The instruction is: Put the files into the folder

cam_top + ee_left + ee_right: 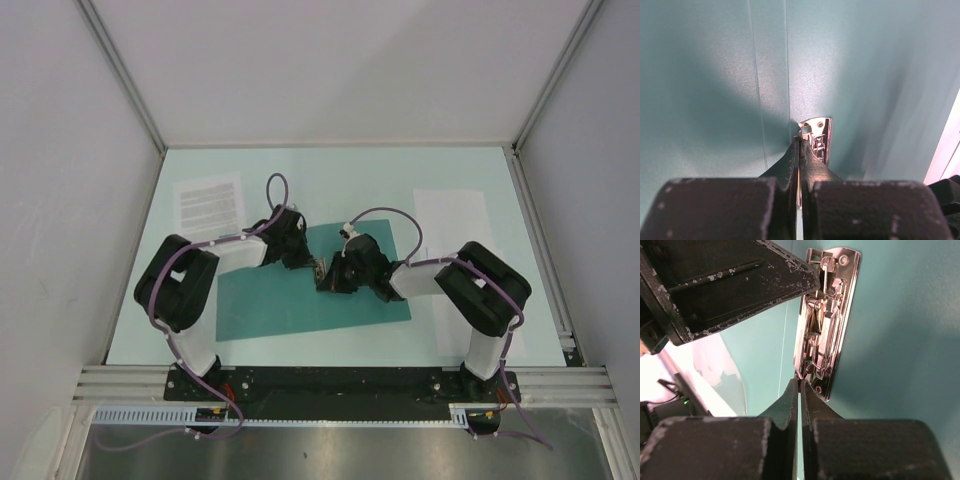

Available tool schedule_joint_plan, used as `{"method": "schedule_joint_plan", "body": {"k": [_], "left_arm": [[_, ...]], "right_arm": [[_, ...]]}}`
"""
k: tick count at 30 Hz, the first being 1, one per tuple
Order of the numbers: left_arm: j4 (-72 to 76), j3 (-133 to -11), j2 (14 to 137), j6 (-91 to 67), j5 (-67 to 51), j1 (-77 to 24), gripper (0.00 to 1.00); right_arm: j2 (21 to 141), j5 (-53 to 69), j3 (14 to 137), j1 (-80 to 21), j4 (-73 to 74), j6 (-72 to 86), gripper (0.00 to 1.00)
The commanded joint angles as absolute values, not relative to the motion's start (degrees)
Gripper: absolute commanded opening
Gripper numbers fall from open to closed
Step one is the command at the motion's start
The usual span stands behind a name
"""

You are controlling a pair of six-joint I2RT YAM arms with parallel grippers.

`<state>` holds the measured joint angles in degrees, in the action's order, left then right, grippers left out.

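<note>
The teal folder (290, 295) lies open and flat at the middle of the table. A chrome clip (320, 272) sits on its inner fold and also shows in the left wrist view (821, 134) and the right wrist view (827, 315). My left gripper (304, 262) (800, 142) is shut, its tips touching one end of the clip. My right gripper (328, 280) (800, 384) is shut, its tips at the clip's other end. The printed sheet (208, 200) lies at the far left. The nearly blank sheet (450, 215) lies at the far right, beside the folder.
White walls with aluminium posts (125, 80) close in the pale mint table (330, 170) on three sides. The arms' base rail (340, 385) runs along the near edge. In the right wrist view the left gripper's dark finger (740, 285) reaches to the clip's top end.
</note>
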<state>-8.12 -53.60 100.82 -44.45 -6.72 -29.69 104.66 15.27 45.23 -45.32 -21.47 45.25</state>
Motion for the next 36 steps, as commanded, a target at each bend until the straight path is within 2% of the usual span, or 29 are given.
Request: {"method": "schedule_joint_plan", "body": {"k": [1,4,7,8,11,13,16,17,20,22,24,32,36], "left_arm": [[-15.03,-50.01,103.36,-38.24,-7.12,-32.25,0.00],[-14.41,-49.57,101.43,-35.16,-7.73,-33.74,0.00],[-15.37,-50.27,96.54,-32.52,-5.91,-34.10,0.26],[-15.82,-50.53,94.94,-32.26,-4.67,-34.10,0.44],[-17.84,-51.24,87.91,-31.38,-0.98,-34.10,0.57],[-18.63,-50.89,85.27,-31.55,-0.18,-34.10,0.60],[-17.33,-47.74,81.04,-32.78,-2.01,-34.10,0.51],[-16.36,-44.85,80.17,-34.00,-3.15,-34.19,0.39],[-12.05,-39.66,80.77,-36.11,-7.46,-35.68,0.18],[-9.33,-38.24,83.84,-36.73,-8.17,-38.22,0.12],[-7.57,-36.92,87.95,-38.23,-8.87,-39.63,0.02],[-7.12,-31.30,96.67,-42.45,-4.57,-41.48,0.00],[-5.19,-27.78,98.35,-44.03,-4.13,-41.05,0.00]], "right_arm": [[105.12,1.52,44.12,-45.70,-0.38,41.57,0.00],[105.29,0.17,43.08,-46.23,2.29,42.01,0.00],[105.47,1.66,42.19,-47.37,-2.19,42.71,0.00],[104.95,1.67,42.19,-48.07,-2.63,43.15,0.00],[104.59,3.25,42.01,-48.25,-4.48,43.94,0.00],[104.15,3.17,42.10,-48.16,-4.92,44.56,0.00],[103.62,3.16,41.31,-48.34,-6.24,45.78,0.00],[103.62,2.90,41.31,-48.43,-6.50,46.23,0.00],[103.62,1.67,41.13,-49.04,-6.33,47.28,0.00],[103.71,1.23,41.13,-49.30,-6.15,47.37,0.00],[103.45,0.62,41.13,-49.39,-5.28,47.46,0.00],[102.83,-7.64,40.43,-48.34,-0.35,49.39,0.00],[102.48,-8.09,39.55,-47.99,0.53,47.99,0.00]]}}
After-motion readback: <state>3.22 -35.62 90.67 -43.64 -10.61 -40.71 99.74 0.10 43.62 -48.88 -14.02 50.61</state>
